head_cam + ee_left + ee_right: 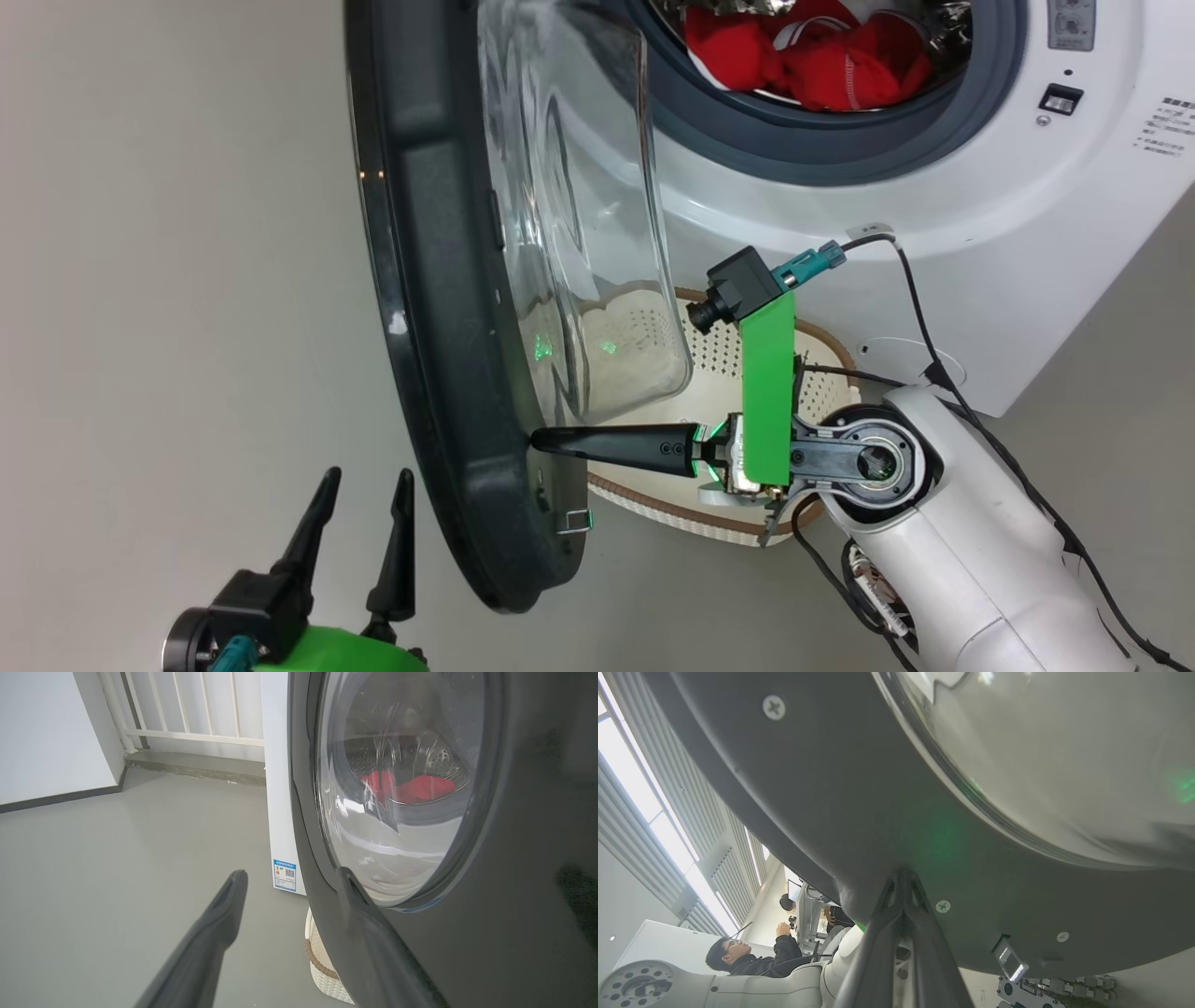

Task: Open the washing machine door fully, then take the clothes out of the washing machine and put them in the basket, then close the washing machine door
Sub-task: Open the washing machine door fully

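Washing machine door [420, 280] has the right gripper [537, 439] on it. The gripper's two dark fingers are pressed tight together with nothing between them. Their tips touch the inside of the door's black rim, low down, just under the one big glass bowl [579, 233]. Three small screws [942, 906] show on that inside rim in the right wrist view.

The left gripper [366, 481] is on the other side, just beside the outer face of the door. Its two fingers are spread wide and hold nothing.

The door is swung out from the one white washing machine [934, 215] and stands edge-on in the head view. Inside the round hole lie the red clothes [822, 65] in one heap; how many pieces there are cannot be told. One cream basket [644, 499] sits on the grey floor [168, 280] in front of the machine, behind the door and the right arm. One blue label [284, 875] is stuck low on the machine's side. A person [752, 961] in a dark top sits far off.
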Robot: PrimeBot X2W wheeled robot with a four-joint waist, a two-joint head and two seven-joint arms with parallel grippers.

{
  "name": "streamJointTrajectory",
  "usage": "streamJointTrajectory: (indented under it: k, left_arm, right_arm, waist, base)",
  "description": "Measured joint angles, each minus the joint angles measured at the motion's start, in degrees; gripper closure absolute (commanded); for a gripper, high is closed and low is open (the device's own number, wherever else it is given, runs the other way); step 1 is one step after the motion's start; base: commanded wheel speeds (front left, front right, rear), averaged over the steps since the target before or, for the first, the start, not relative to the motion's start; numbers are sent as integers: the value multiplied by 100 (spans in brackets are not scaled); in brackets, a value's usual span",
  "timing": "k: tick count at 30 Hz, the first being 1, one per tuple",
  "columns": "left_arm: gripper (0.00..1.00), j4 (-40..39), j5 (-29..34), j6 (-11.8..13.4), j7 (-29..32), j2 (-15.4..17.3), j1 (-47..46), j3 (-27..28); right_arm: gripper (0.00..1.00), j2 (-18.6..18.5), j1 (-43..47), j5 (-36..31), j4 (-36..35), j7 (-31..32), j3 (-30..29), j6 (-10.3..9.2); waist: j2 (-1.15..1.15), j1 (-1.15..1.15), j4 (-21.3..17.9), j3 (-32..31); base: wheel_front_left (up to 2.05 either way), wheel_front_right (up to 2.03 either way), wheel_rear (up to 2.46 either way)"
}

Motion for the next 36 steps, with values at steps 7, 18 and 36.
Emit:
streamJointTrajectory:
  k: [7,18,36]
  left_arm:
    - [0,0,-9,85,0,0,-1,5]
    - [0,4,-46,86,0,-1,-1,14]
    - [0,54,-42,133,0,-1,-1,81]
  right_arm:
    - [100,44,-7,0,58,-4,18,0]
    - [100,102,-16,-2,126,-53,83,0]
    - [0,116,-20,-191,152,-286,120,0]
  waist:
    - [0,0,148,13]
    - [0,0,349,26]
    - [0,0,255,-68]
  base:
    - [0,0,0]
    - [0,0,0]
    - [0,0,0]
